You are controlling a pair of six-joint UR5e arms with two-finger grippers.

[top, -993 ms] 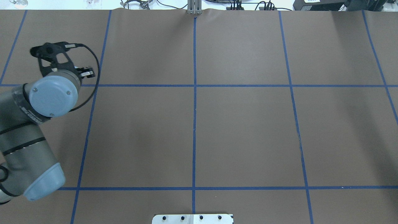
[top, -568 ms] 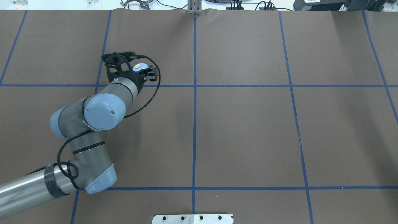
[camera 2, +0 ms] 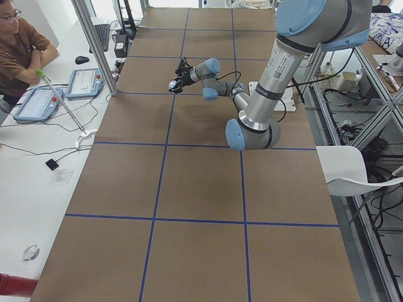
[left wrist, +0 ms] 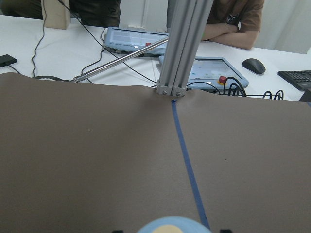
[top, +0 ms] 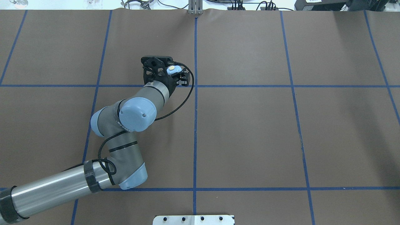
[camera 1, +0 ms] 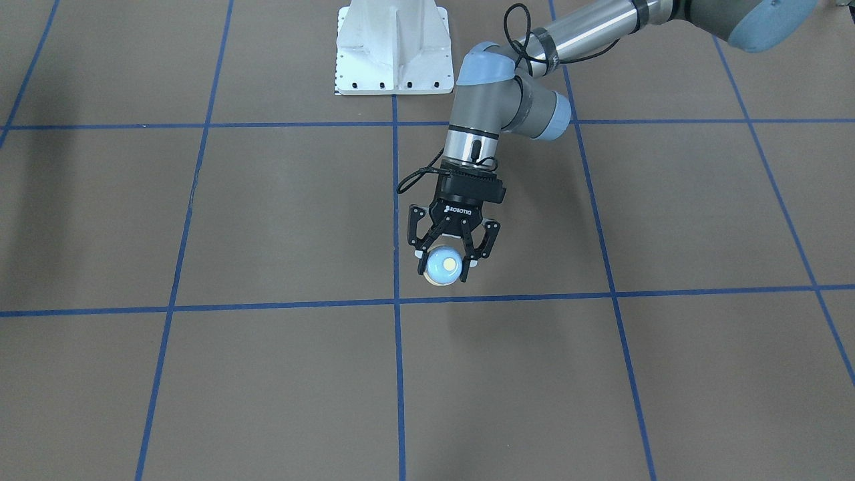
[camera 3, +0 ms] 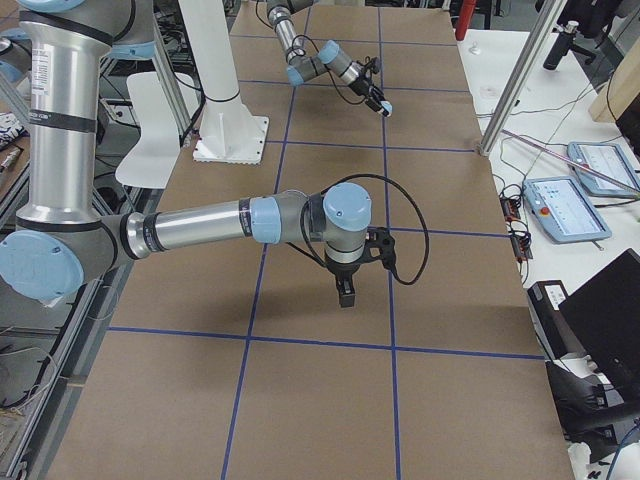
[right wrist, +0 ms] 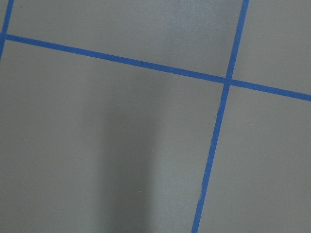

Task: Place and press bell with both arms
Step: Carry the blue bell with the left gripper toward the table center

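Note:
The bell [camera 1: 442, 267], with a light blue dome and a cream button, sits between the fingers of my left gripper [camera 1: 446, 259], which is shut on it. It hangs a little above the brown table, just on the robot's side of a blue tape line and near the centre line. It also shows in the overhead view [top: 172, 68], in the right side view [camera 3: 386, 108] and at the bottom edge of the left wrist view [left wrist: 170, 227]. My right gripper [camera 3: 345, 290] points down over the table and shows only in the right side view. It is wide open.
The white pedestal [camera 1: 393, 47] stands at the robot's side of the table. An aluminium post [top: 195, 7] rises at the far edge on the centre line. An operator [camera 2: 22, 47] sits beyond the table with tablets and cables. Blue tape lines [right wrist: 214, 145] grid the brown mat.
My left arm has swung from the table's far left towards the centre line and drawn in closer to its base. The bell, hidden a second ago, now shows in its gripper.

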